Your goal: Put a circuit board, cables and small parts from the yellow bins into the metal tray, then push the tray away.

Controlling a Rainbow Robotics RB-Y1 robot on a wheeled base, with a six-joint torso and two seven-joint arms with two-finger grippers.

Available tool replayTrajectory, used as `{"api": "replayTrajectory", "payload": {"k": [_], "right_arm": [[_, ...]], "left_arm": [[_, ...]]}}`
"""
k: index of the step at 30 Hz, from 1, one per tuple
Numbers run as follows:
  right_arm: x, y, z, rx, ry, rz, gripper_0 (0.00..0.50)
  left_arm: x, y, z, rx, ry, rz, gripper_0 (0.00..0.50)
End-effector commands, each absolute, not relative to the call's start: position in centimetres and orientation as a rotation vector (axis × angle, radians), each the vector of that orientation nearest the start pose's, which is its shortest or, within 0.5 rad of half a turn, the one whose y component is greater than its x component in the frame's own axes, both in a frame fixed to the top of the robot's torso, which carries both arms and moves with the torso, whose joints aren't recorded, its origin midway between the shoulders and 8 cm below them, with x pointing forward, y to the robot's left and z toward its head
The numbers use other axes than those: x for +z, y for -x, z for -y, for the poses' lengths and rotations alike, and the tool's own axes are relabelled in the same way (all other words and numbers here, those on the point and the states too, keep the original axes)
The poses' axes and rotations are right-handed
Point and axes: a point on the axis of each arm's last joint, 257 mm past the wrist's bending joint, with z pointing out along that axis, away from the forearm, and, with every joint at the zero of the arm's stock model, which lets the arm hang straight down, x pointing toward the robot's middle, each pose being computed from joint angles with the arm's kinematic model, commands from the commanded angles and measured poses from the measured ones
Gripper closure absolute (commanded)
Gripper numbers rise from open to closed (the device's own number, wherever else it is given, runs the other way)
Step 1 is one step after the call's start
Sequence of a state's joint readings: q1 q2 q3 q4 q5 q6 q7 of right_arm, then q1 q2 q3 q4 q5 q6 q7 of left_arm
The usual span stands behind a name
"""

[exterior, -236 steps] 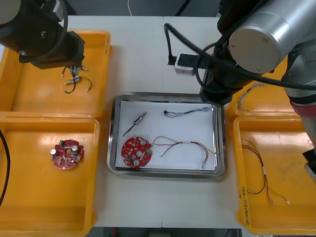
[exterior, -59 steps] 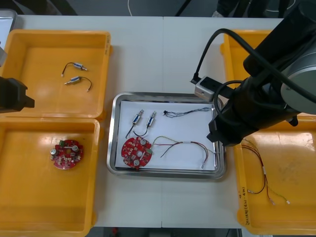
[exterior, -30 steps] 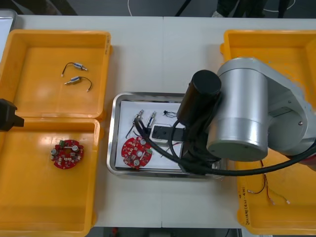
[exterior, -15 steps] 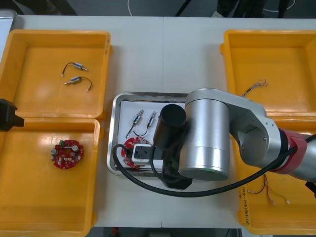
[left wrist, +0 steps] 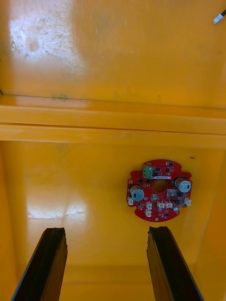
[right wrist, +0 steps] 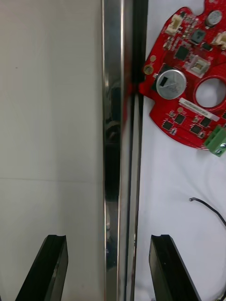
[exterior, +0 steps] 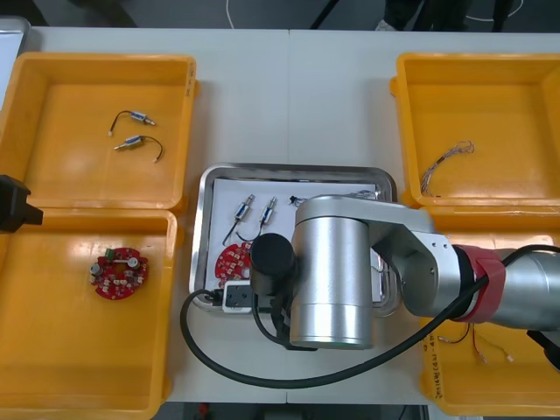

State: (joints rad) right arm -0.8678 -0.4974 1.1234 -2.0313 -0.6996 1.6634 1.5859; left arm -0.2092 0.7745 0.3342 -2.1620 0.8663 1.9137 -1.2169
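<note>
My right gripper (right wrist: 108,242) is open and straddles the metal tray's shiny rim (right wrist: 113,141): one finger is over the bare table, the other over the white inside. Just past that finger, inside the tray, lies a round red circuit board (right wrist: 188,108). From above, my right arm (exterior: 337,271) covers the near half of the tray (exterior: 203,236), with the board (exterior: 231,259) peeking out beside it and two small metal parts (exterior: 256,210) behind. My left gripper (left wrist: 106,233) hangs open above another red board (left wrist: 159,190) in a yellow bin.
The left far bin (exterior: 52,70) holds two small metal parts (exterior: 136,131); the left near bin holds the spare board (exterior: 118,271). A twisted cable (exterior: 446,159) lies in the right far bin, and red and yellow cables (exterior: 477,341) in the right near one.
My right arm has swung across the tray toward its near left side, covering the cables in it. The left arm has moved too.
</note>
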Motion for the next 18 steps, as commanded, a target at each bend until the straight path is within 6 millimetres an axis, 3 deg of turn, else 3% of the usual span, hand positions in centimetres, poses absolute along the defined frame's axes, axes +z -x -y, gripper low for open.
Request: {"api": "replayTrajectory", "payload": {"k": [1,18], "right_arm": [[-28.7,-32.7,-0.2,-0.230,2.017,-1.994,0.000],[-30.4,-33.1,0.2,-0.298,2.026,-1.988,0.000]], "left_arm": [[-13.4,-38.1,-38.7,0.044,0.018,-2.621,0.000],[-13.4,-38.1,-38.7,0.044,0.018,-2.621,0.000]]}}
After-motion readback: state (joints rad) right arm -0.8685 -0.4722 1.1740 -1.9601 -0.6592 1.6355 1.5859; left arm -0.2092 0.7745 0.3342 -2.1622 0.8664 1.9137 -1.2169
